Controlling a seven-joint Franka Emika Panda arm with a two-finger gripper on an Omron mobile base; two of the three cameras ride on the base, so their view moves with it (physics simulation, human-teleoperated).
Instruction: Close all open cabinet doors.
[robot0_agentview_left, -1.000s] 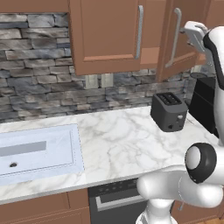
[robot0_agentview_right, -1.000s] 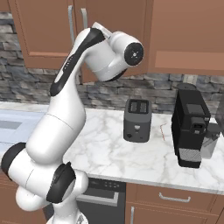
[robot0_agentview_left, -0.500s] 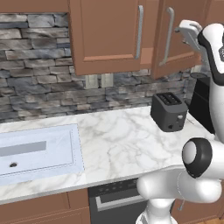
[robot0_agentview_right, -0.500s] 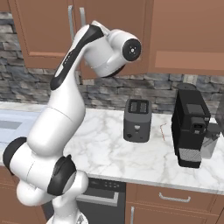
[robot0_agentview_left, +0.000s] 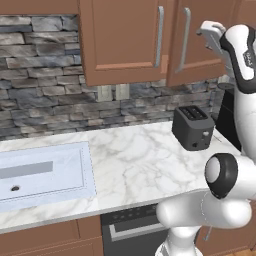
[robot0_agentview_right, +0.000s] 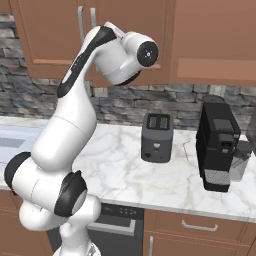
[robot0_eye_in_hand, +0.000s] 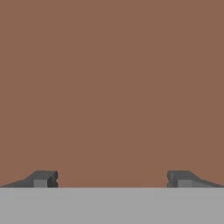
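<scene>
The tool (robot0_eye_in_hand: 112, 179) – fingers spread wide, gripping nothing – faces a cabinet door (robot0_agentview_left: 200, 45) up close.

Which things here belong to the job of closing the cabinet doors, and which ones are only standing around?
Belong to the job:
- right cabinet door, slightly ajar
- left cabinet door
- gripper, open, facing brown door wood up close

Only standing around:
- toaster
- coffee machine
- sink
- marble counter
</scene>
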